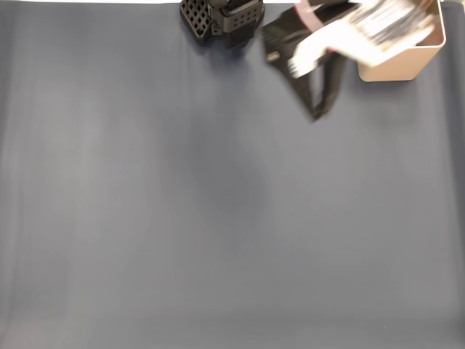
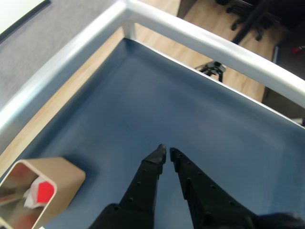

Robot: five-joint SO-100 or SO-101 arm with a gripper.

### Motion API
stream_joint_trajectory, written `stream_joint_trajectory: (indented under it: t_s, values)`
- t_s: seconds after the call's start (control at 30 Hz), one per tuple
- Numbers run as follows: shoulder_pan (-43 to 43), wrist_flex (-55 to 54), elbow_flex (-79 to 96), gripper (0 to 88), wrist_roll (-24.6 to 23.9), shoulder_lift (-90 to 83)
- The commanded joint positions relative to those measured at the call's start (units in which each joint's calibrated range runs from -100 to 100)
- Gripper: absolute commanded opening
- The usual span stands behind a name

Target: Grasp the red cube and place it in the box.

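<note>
In the wrist view the red cube (image 2: 45,192) lies inside the beige box (image 2: 69,188) at the lower left, next to something white. My gripper (image 2: 167,152) hangs over bare mat to the right of the box, apart from it. Its black fingers (image 2: 145,181) are almost together with nothing between them. In the fixed view the box (image 1: 396,67) stands at the top right corner. My arm is a motion-blurred white and black shape across the box's left side. The gripper (image 1: 317,109) points down onto the mat left of the box.
A dark blue-grey mat (image 1: 218,218) covers the table. The arm's black base (image 1: 221,18) sits at the top centre. In the wrist view an aluminium rail (image 2: 190,36) borders the table, with wooden floor, a tripod (image 2: 213,70) and a chair base beyond.
</note>
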Motion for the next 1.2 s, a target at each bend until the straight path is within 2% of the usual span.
stream_joint_trajectory:
  t_s: [0.0, 0.67, 1.17]
  values:
    - [4.9, -2.2, -0.4, 0.0, -0.4, -0.8]
    - [20.1, -9.9, 9.8, 0.0, -2.7, -4.4]
    - [20.2, -16.0, 43.4, 0.0, -4.0, -27.3]
